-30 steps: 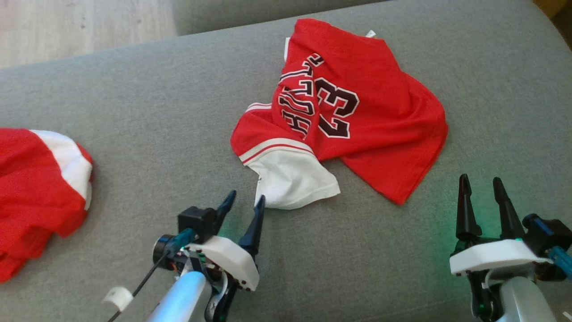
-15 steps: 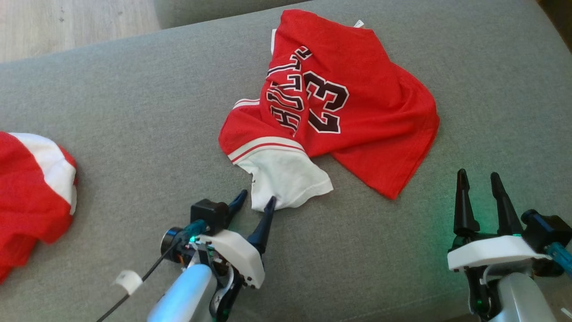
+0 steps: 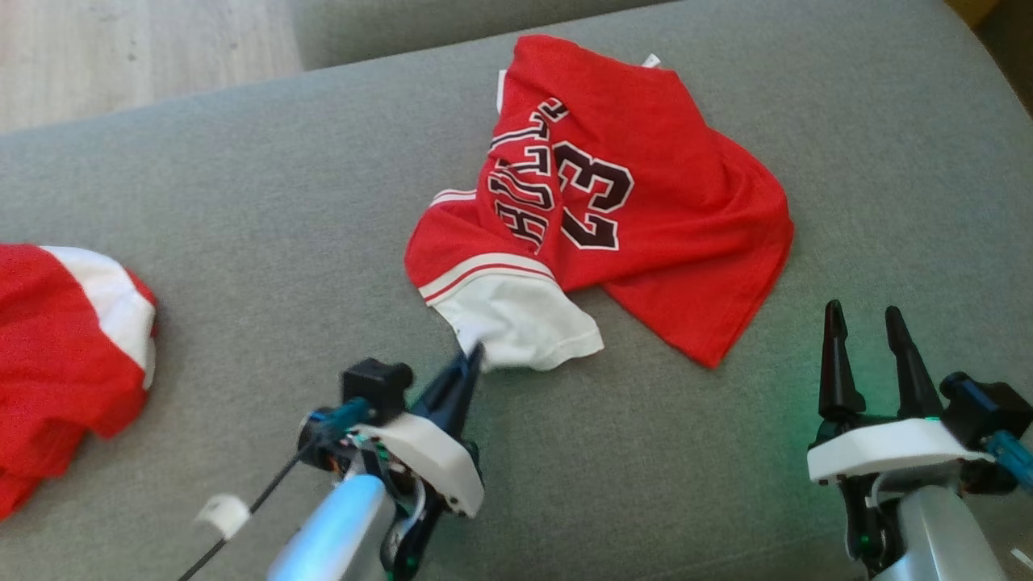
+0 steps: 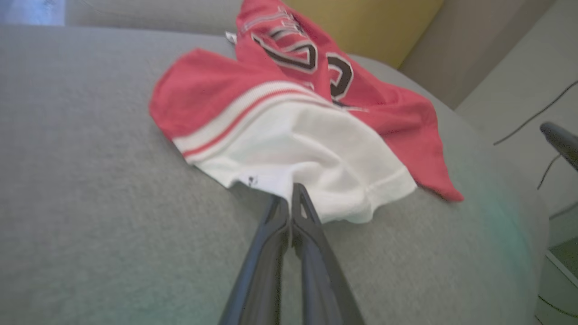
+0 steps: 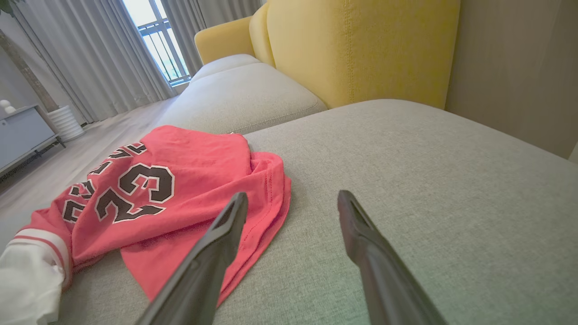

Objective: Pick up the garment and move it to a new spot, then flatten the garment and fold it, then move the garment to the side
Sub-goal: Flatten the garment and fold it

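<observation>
One broad grey cushion (image 3: 242, 202) bears the crumpled red jersey (image 3: 662, 186) at its middle, its white sleeve (image 3: 524, 323), nearest the robot, pinched in the closed left gripper (image 3: 474, 355), seemingly for lifting, while the right gripper (image 3: 862, 311) stands spread and empty.

A home living room was shown. A wide seat cushion (image 5: 406, 158), upholstered in grey woven cloth, was seen, with a padded yellow backrest (image 5: 361, 49) behind it. Long pale curtains (image 5: 90, 58) were hung to the floor beside a tall window (image 5: 156, 40). Light wooden flooring (image 5: 67, 167) was laid beyond, where a low grey cabinet (image 5: 20, 135) and a ribbed white planter (image 5: 65, 123) were set.
</observation>
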Controlling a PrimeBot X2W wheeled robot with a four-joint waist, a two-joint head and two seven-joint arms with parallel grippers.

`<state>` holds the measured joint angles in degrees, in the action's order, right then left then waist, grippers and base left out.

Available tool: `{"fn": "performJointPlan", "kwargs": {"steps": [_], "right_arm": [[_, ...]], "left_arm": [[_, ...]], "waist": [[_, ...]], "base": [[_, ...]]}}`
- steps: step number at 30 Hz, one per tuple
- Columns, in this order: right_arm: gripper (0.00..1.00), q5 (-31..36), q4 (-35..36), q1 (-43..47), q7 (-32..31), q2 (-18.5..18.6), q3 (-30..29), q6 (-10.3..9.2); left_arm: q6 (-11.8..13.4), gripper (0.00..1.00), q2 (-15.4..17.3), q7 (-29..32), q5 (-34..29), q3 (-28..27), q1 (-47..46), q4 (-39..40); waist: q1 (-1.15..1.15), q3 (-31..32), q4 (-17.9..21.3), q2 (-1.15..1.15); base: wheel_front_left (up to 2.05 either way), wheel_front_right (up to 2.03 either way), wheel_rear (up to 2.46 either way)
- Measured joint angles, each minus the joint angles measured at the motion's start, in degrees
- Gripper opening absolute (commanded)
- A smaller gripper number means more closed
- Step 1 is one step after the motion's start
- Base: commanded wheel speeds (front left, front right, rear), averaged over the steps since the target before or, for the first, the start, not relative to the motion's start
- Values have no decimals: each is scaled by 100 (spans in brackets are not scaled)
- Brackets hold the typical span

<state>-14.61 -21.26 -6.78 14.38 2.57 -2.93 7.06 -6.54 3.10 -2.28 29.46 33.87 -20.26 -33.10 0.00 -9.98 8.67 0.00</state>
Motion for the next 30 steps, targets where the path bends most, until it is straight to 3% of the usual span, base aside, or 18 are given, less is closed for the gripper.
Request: {"fn": "performJointPlan", "kwargs": {"steps": [11, 21, 30], "right_arm": [[100, 73, -731, 45, -204, 2, 35, 0], [100, -1033, -1095, 25, -784, 3, 914, 0], [100, -1842, -1467, -365, -781, 21, 1326, 0]], "left_arm": [[248, 0, 189, -1070, 122, -653, 103, 717], [305, 0, 193, -1199, 57, -835, 330, 1113], [299, 0, 175, -1200, 21, -833, 331, 1113]], "waist": [[0, 245, -274, 0], [0, 224, -435, 0], [0, 180, -612, 0]], "base": [[0, 0, 0], [0, 0, 0], [0, 0, 0]]}}
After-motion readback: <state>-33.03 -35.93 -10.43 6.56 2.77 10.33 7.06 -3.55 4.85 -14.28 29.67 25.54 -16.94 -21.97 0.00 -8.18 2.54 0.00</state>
